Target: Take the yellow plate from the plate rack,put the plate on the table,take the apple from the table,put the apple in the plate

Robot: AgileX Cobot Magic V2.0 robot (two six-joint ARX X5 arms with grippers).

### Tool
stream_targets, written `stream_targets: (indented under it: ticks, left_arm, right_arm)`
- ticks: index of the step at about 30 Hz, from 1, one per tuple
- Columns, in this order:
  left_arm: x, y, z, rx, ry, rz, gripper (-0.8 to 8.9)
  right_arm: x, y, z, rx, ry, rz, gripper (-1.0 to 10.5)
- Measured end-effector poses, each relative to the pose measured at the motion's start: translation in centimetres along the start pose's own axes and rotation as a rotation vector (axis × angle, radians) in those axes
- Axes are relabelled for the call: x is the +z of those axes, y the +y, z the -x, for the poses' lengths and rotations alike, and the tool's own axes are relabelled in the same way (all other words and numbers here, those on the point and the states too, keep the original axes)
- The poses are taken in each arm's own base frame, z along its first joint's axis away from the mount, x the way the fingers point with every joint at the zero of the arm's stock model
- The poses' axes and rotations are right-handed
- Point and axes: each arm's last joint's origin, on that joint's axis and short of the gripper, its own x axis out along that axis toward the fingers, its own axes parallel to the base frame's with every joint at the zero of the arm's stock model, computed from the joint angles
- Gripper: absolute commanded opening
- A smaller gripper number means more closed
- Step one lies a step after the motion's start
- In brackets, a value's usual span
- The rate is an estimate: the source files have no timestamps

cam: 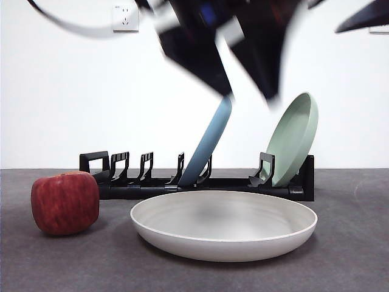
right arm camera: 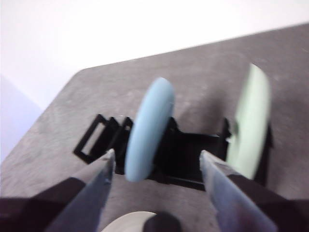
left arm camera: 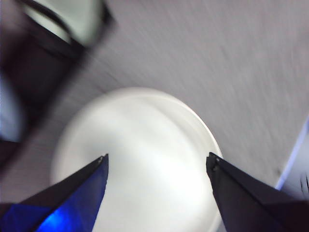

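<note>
On the table (cam: pixel 352 255), yellow plate (cam: pixel 223 225) placed; left gripper (left arm camera: pixel 157 162) wide open, empty above it; next, grasp apple (cam: pixel 65 202).

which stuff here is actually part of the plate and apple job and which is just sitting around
Job:
yellow plate, flat on the table
apple, on the table beside the plate
plate rack
left gripper, open above the plate

Bystanders:
light blue plate, in rack
pale green plate, in rack
</note>
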Motion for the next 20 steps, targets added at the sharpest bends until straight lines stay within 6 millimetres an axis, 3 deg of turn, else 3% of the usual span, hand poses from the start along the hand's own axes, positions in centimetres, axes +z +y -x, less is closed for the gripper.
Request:
stream_targets:
  ticks: [5, 11, 16, 20]
  left_arm:
    - [0.5, 5.4, 7.0, 0.153, -0.19, 0.144, 3.42]
    - [-1.9, 11.1, 15.2, 0.367, -0.344, 0.321, 3.42]
    - [-5.4, 13.3, 21.1, 0.539, -0.411, 0.434, 3.42]
    - [-8.0, 13.3, 24.4, 0.658, -0.427, 0.498, 3.42]
  right_arm:
    - [0.3, 2.9, -0.6, 0.112, 0.013, 0.063, 3.9]
    - [0.6, 7.0, -2.4, 0.24, 0.106, 0.158, 3.9]
    - [-0.2, 11.2, -5.4, 0.284, 0.223, 0.29, 4.5]
    - [-1.2, 14.3, -8.2, 0.313, 0.277, 0.39, 4.5]
